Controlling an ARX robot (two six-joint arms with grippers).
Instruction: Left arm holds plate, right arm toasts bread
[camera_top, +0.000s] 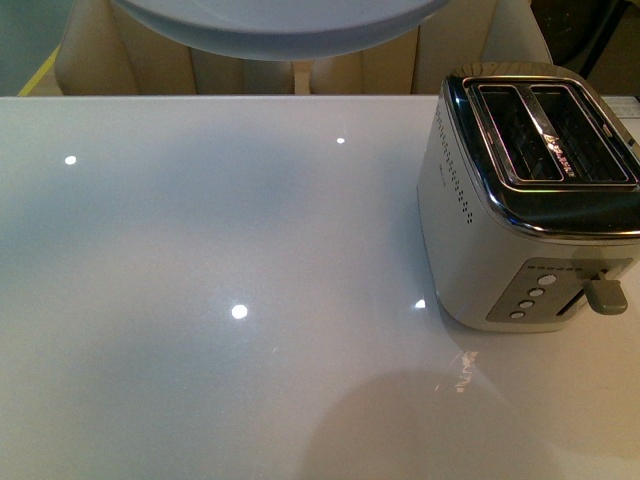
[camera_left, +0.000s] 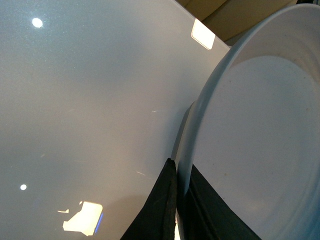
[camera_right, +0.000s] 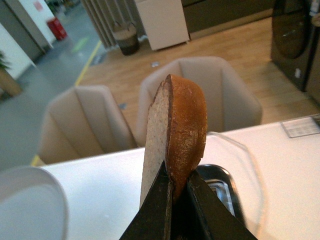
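My left gripper (camera_left: 181, 172) was clamped on the rim of the plate (camera_left: 260, 130), one black finger on each face. The plate hung in the air, well above the table (camera_left: 90, 100). In the front view it showed only as a pale underside at the top edge, up and to the left of the toaster (camera_top: 535, 200). I could see nothing lying on it.

My right gripper (camera_right: 178, 180) was shut tight on the bread (camera_right: 185, 120), pinching the lower part of the slice. The slice stood upright, rounded crust end uppermost, seen edge-on by my wrist camera. The toaster's chrome top sat close beyond my fingertips in that view. The front view did not show the arm at all, so I could not tell how high the slice was above the slots (camera_top: 555, 130).

I judged the step in hand to be the carry to the toaster. The bread was off the plate and in my grip, but not yet in — both slots looked empty, and the lever (camera_top: 605, 295) seemed to be up.

The next move called for turning the slice so it ran along a slot and centring it over that slot. Then it had to go straight down, and my jaws should part only once the bread was well inside the slot. After that the lever wanted pressing — my left only had to hold the plate level.
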